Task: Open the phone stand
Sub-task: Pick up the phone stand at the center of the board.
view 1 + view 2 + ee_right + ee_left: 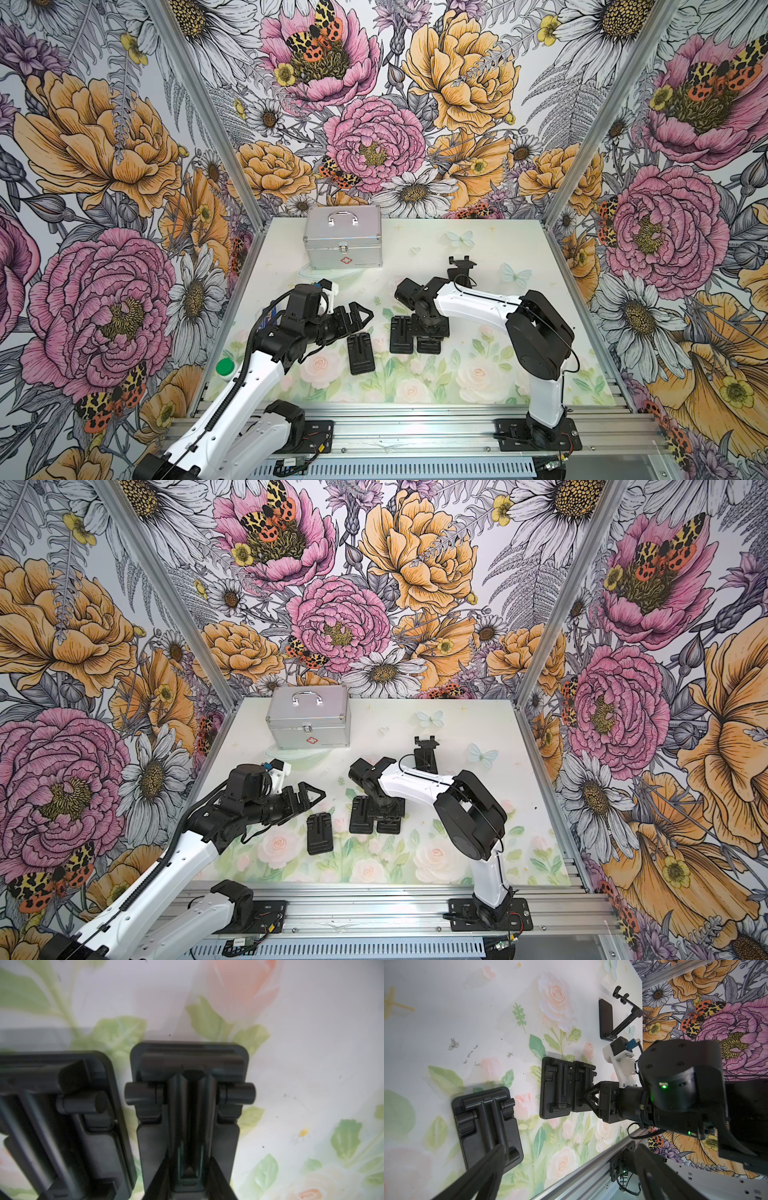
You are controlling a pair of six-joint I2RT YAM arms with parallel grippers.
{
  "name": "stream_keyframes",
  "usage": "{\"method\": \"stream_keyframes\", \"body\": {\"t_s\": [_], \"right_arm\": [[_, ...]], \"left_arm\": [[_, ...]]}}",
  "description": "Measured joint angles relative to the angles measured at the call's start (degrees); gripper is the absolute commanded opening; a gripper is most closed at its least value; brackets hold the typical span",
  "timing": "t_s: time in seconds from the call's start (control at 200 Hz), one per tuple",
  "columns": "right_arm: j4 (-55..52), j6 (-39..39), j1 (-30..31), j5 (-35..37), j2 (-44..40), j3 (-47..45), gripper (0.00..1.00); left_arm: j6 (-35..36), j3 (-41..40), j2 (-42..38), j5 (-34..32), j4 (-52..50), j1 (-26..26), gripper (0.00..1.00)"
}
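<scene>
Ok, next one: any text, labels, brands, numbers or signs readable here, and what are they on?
Words or numbers: none can be read.
Sign, no letters: a red cross-shaped outline on the front of the silver case.
Too small to read: what may be faint print beside that sign.
Too small to read: a white label at the front edge.

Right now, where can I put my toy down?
Bare mat lies between the silver case and the right wall, behind the open stand, and between the lone folded stand and the front rail. The middle is crowded: two folded stands under the right gripper.
</scene>
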Motion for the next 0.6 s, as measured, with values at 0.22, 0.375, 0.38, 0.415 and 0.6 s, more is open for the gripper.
{"method": "stream_keyframes", "body": {"t_s": [0.22,0.375,0.38,0.415,0.6], "right_arm": [[0.98,0.15,-0.02,-0.15,0.0,-0.81,0.24],[1.22,0.13,-0.31,-0.17,0.0,-1.01,0.04],[1.22,0.13,-0.33,-0.15,0.0,-1.01,0.03],[1.22,0.13,-0.33,-0.17,-0.02,-1.01,0.0],[1.42,-0.07,-0.52,-0.37,-0.44,-1.22,0.0]], "left_arm": [[-0.02,0.0,-0.04,0.0,0.0,0.0,0.99],[-0.02,0.0,-0.04,0.0,0.02,0.0,0.99],[-0.02,0.0,-0.04,0.0,0.0,0.0,0.99],[-0.02,0.0,-0.04,0.0,0.02,0.0,0.99],[-0.02,0.0,-0.04,0.0,0.02,0.0,0.99]]}}
